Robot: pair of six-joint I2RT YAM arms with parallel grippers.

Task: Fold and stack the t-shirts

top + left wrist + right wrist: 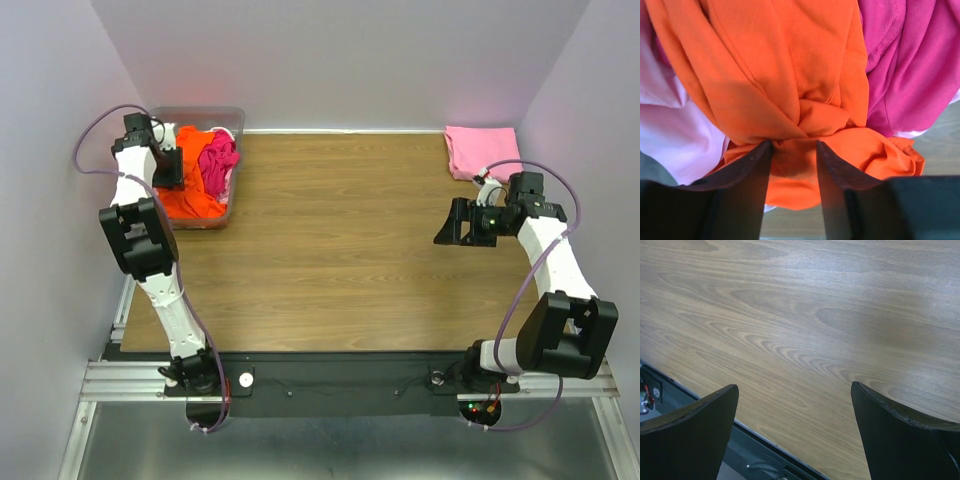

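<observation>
While the unfolded t-shirts sit heaped in the clear bin (232, 115) at the upper left of the overhead frame, I judge this the pick-up step: my left gripper (792, 150) stands narrowed, still closing on a fold of the orange t-shirt (790, 60) (the magenta t-shirt (910, 65) lies just beside it). Next calls for lifting it clear onto the table (340, 250). My right gripper (795, 390) hangs wide, holding nothing; a folded pink t-shirt (480, 150) lies at the upper right.
</observation>
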